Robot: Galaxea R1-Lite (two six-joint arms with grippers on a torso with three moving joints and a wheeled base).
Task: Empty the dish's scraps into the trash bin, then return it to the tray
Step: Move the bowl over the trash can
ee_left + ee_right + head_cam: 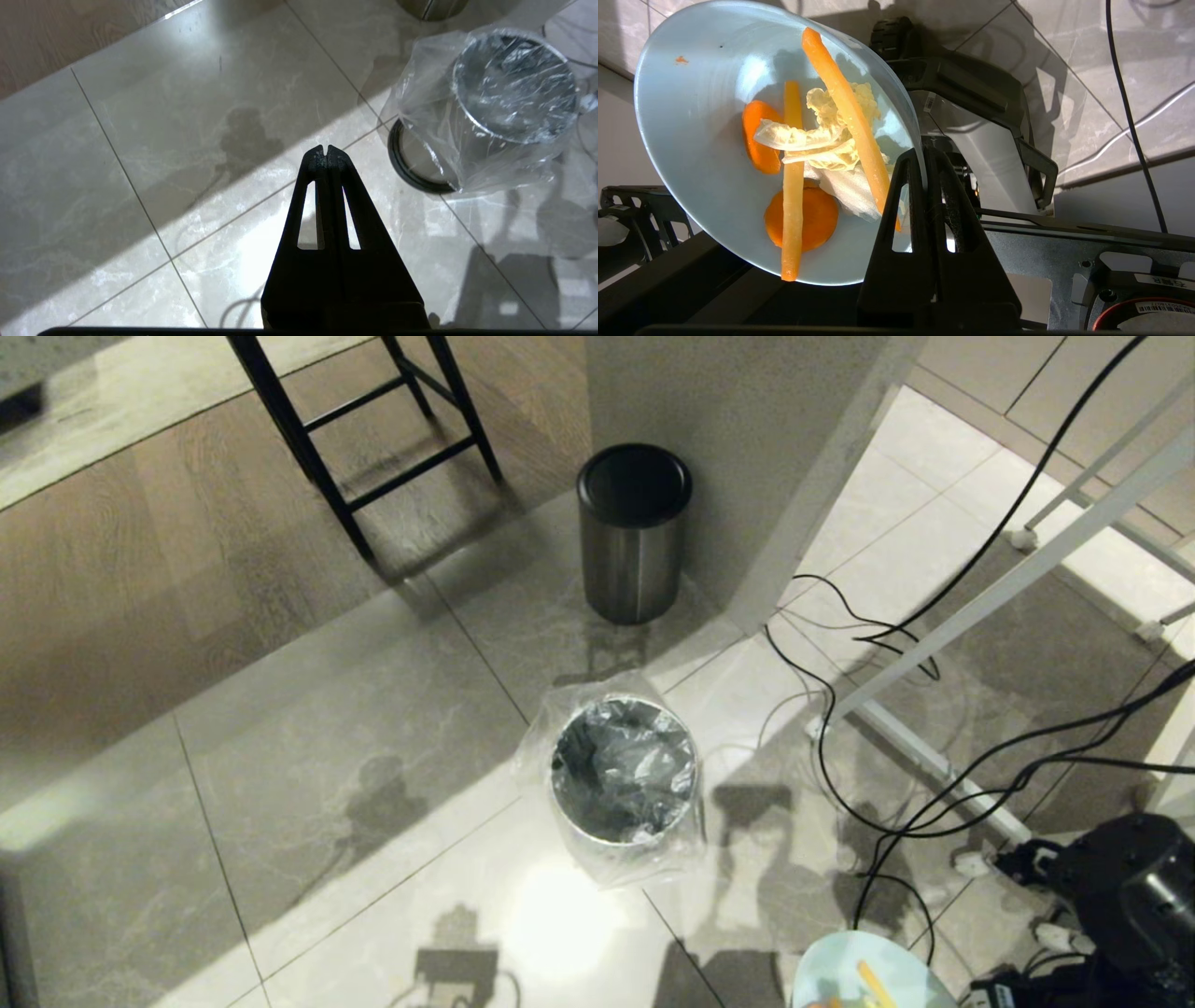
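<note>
Right gripper (924,156) pinches the rim of the pale blue dish (705,140), carrot strips and cabbage scraps (817,149) inside. It hangs near the bag-lined trash bin (624,770), short of it. Best move: centre the dish over the opening before tipping. Left gripper (325,151) idles, clenched on nothing.

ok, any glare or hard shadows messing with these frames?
Head view: bright glare patch on the floor just in front of the bin, hard shadows around it, left side dim. Left wrist view: sunlit band across the tiles, bin liner sparkles. Right wrist view: bowl and scraps sharp and well lit, with a soft sheen.
</note>
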